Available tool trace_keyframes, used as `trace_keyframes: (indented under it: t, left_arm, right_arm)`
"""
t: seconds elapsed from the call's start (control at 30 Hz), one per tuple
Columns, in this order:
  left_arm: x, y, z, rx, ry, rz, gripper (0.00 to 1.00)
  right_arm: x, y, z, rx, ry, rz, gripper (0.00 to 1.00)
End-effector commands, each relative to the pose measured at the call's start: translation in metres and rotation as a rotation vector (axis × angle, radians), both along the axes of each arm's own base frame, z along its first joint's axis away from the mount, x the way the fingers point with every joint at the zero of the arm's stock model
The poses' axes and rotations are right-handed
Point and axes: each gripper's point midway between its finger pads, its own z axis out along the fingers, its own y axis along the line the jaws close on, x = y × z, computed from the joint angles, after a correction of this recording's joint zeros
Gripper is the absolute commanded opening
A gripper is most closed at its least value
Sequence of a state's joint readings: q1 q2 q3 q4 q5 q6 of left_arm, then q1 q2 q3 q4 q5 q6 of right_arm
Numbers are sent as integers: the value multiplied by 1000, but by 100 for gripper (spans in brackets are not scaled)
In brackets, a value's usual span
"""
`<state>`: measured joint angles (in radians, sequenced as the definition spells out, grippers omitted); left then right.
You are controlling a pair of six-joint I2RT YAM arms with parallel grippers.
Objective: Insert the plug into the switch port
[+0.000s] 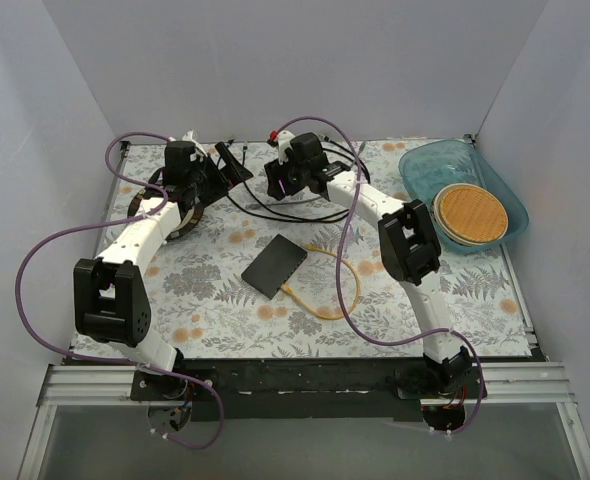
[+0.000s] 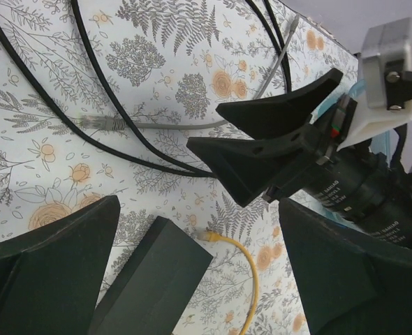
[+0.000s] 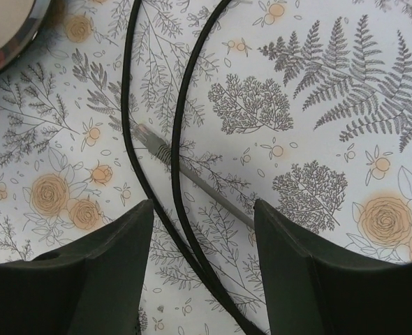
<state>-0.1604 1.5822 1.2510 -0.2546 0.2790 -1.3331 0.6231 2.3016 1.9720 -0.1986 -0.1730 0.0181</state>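
While left claw (image 2: 199, 209) and right claw (image 3: 202, 209) gape empty, switch (image 1: 274, 266) long axis runs near-left to far-right.

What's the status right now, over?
Left claw open, empty. Right claw open over thin grey cable, its plug ahead. Flat matte-black switch box untouched. Black cables crowd the plug.

From my left wrist view, the only lettering I can pick out sits on the black motor housing (image 2: 365, 202) of the other arm's gripper. It is small white print on two of its rings, and it seems to read "SAMIAO". The finer characters beside it are too small for me to read.
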Motion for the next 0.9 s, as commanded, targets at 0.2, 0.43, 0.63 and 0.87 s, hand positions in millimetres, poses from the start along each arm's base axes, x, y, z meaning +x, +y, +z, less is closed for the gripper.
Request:
trace_keyframes:
  t: [0.2,0.43,0.63,0.87]
  left_arm:
    - [-7,-6,12,-55,-20,-18,98]
    - [-6,-6,11,-62,-19,-23,98]
    - [-6,-7,13,-61,-26,-28,98]
    - [-5,-7,13,-63,-25,-36,98]
  right_arm:
    - [-14,41,-16,-15,8,79,66]
    - [-23,41,-48,-84,15,42,62]
    - [-17,29,-55,-105,-14,-28,61]
    - [-12,29,-56,-102,-25,-43,59]
